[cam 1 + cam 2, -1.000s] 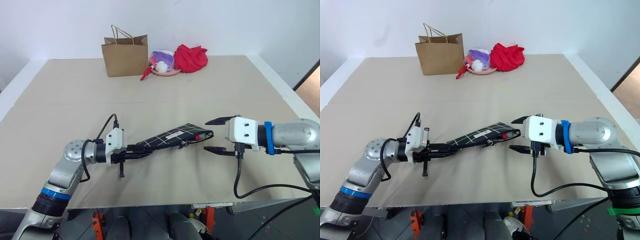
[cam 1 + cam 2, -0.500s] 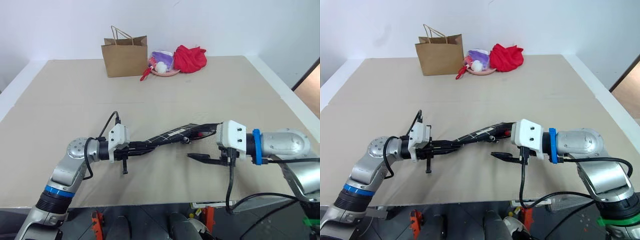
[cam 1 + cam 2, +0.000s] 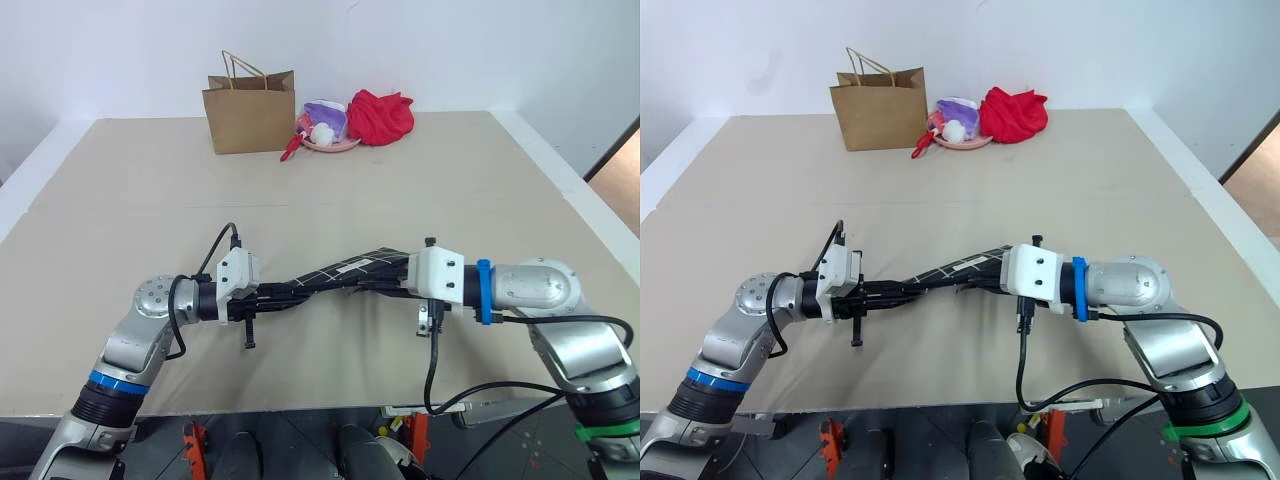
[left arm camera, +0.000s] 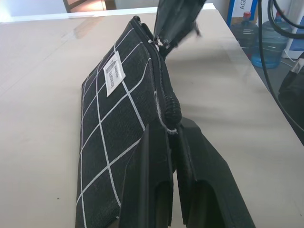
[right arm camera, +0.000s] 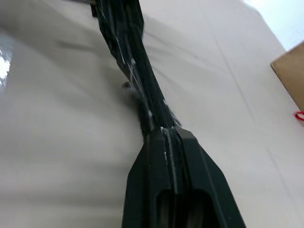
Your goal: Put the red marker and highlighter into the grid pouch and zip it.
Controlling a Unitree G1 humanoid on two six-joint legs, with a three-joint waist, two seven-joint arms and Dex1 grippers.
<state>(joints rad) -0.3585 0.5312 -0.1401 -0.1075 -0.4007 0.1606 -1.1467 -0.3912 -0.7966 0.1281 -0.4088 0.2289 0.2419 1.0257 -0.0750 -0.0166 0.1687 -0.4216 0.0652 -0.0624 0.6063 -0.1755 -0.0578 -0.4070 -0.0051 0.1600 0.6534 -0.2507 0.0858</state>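
Note:
The grid pouch [image 3: 345,272], black with white lines and a small white label [image 4: 114,73], hangs just above the table between both arms, turned up on its edge. My left gripper [image 3: 285,293] is shut on the pouch's left end at the zipper edge; its fingers [image 4: 154,185] pinch the fabric. My right gripper [image 3: 392,275] is shut on the pouch's right end along the zipper line, and its fingers [image 5: 187,156] are clamped on the dark edge [image 5: 137,80]. The red marker and the highlighter are hidden.
At the table's far side stand a brown paper bag [image 3: 250,112], a pink dish with small items [image 3: 325,132] and a red cloth bundle [image 3: 381,116]. The table's front edge runs just below both arms.
My right gripper moved left onto the pouch's right end and went from open to shut on it. The red tip at the pouch mouth no longer shows. The left gripper kept its hold.

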